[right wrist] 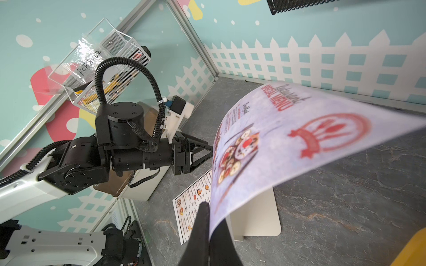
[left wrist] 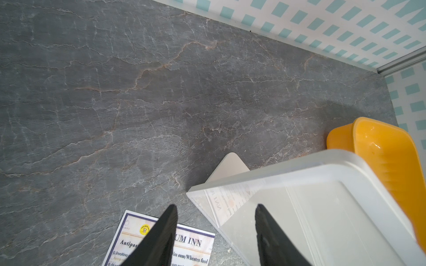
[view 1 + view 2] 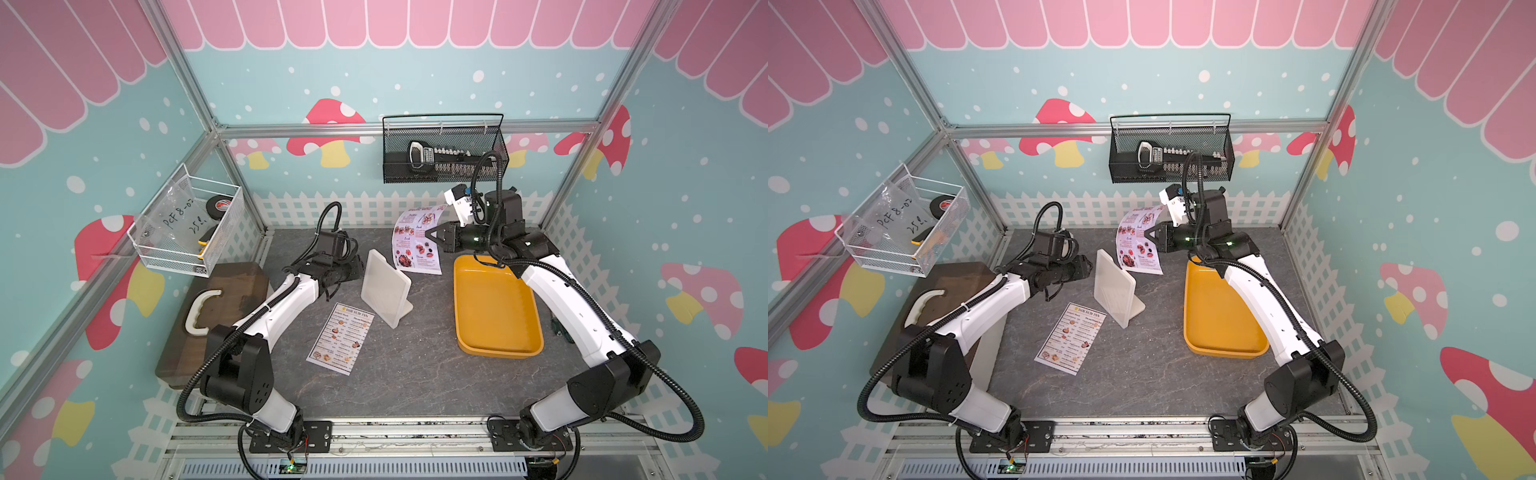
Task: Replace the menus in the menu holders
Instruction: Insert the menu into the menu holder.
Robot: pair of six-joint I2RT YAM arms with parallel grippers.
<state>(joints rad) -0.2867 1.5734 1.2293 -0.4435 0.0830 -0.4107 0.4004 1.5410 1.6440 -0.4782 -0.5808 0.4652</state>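
1. R gripper [image 3: 431, 235] is clamped on the right edge of the SPECIAL sheet [image 3: 417, 243]. In the wrist view both fingers [image 1: 200, 230] press the paper w/ no gap.
2. SPECIAL sheet [image 1: 288, 142] hangs curled, print facing up, top end bowed toward the back wall. Can't tell whether its lower edge touches the table [image 3: 415, 382].
3. Holder [image 3: 384, 289] stands mid-table, leaning back on its foot, between the two grippers. The SPECIAL sheet is just behind it, on the back-wall side.
4. L gripper [image 2: 215, 206] has jaws apart, gripping nothing. In both top views it sits just beside the holder's left edge. In the wrist view one finger [image 2: 161, 237] is over the DIM SUM sheet [image 2: 196, 241] and the other is in front of the holder face. Contact w/ the holder: can't tell.
5. DIM SUM sheet [image 3: 340, 338] lies flat on the table, front-left of the holder near its lower corner, well apart from the R gripper.
6. Tray [image 3: 500, 353] sits right of the holder, partly under the R arm.
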